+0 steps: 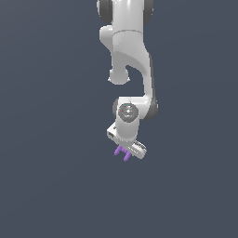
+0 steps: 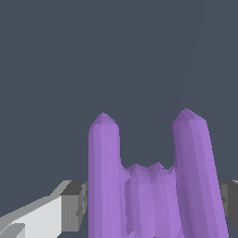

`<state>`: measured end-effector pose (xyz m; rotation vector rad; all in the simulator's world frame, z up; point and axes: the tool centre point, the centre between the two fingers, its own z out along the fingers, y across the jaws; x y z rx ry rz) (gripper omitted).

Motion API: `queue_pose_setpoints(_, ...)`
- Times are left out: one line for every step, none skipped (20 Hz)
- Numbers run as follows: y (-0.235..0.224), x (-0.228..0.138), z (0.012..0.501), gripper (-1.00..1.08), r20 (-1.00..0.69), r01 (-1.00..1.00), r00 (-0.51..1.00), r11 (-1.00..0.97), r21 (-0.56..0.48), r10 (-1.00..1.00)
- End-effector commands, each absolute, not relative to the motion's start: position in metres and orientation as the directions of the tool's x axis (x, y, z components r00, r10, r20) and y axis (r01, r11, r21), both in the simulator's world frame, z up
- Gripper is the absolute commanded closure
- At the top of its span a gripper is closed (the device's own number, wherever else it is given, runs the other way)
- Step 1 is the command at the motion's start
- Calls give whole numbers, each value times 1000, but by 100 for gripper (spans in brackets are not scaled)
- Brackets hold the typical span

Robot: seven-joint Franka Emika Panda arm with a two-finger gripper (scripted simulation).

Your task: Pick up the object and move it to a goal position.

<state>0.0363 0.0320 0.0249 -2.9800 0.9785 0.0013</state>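
Observation:
The object (image 1: 122, 153) is a tiny bright purple piece of short bars; two prongs stick out below the white gripper (image 1: 124, 151) in the exterior view. The arm hangs down from the top of that view and the gripper's hand tilts toward the exterior view's right. In the wrist view the object (image 2: 153, 186) fills the space between the grey fingertips (image 2: 74, 204), with two tall prongs and a shorter joining part between them. The gripper (image 2: 153, 209) is shut on the object and holds it in the air. No goal marker shows.
A plain dark grey-blue background surrounds the arm in both views. No other objects, containers or edges show.

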Motion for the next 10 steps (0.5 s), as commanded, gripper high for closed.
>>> queue_pose_setpoints(23, 46, 19, 108, 2, -599, 801, -801, -1, -599)
queue_pose_setpoints(23, 48, 18, 108, 1, -599, 801, -801, -1, -599)
queue_pose_setpoints(23, 50, 18, 108, 1, -599, 801, -801, -1, -599)
queue_pose_setpoints(22, 52, 18, 108, 1, -599, 801, -801, -1, -599)
queue_pose_setpoints(22, 53, 18, 108, 0, -598, 801, -801, 0, -598)
queue_pose_setpoints(22, 54, 18, 108, 0, -598, 801, -801, 0, -598)
queue_pose_setpoints(22, 55, 18, 108, 0, -598, 801, -801, 0, -598)
queue_pose_setpoints(22, 56, 18, 108, 0, -598, 801, -801, 0, -598)
queue_pose_setpoints(22, 56, 17, 108, 0, -598, 801, -801, 0, -598)
queue_pose_setpoints(22, 56, 17, 108, 0, -598, 801, -801, 0, -598)
